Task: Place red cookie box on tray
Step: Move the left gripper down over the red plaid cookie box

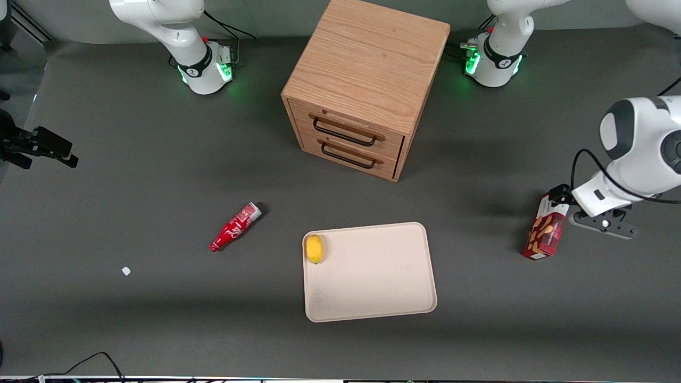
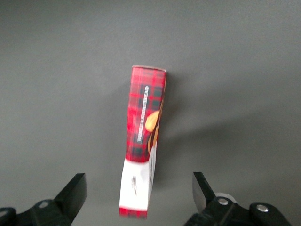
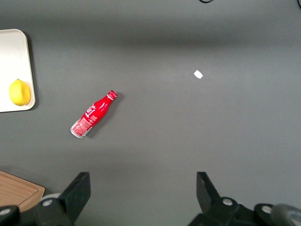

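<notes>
While the tray (image 1: 372,287) sits in front of the drawer cabinet (image 1: 362,90) with only a lemon (image 1: 314,248) on one edge, I see the red cookie box (image 1: 545,227) lying on the table well off toward the working arm's end. My gripper (image 2: 140,194) hovers over its white end, fingers spread wide, touching nothing. Grasp, carry and placement all remain.

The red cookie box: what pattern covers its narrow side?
Red-and-dark plaid on the red cookie box, clearest in the left wrist view, where the open gripper hangs above it.
</notes>
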Motion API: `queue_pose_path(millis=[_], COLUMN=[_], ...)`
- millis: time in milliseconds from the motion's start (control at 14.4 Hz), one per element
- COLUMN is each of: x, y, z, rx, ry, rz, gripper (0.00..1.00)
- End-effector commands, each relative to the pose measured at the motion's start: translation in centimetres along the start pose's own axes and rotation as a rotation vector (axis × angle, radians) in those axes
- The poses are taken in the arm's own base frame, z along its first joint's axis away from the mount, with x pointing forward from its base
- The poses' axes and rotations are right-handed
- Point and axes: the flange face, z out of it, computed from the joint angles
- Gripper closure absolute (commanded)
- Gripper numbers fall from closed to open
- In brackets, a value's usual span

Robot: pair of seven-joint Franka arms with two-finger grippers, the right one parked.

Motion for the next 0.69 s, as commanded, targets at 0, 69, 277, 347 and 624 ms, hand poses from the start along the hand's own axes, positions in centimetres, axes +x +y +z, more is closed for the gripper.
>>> queue_pose_path(millis=[0, 69, 277, 347, 624], x=[-0.5, -0.5, -0.5, -0.5, -0.6], y=[0.0, 0.2, -1.0, -1.0, -0.4], z=[3.0, 4.3, 7.9, 8.6, 10.8], rx=[0.011, 0.009, 0.006, 0.003, -0.020], ry=[0.032, 0.045, 0.064, 0.064, 0.053], rz=[0.033, 0.045, 0.090, 0.091, 0.078], gripper=[0.00, 0.00, 0.00, 0.00, 0.00])
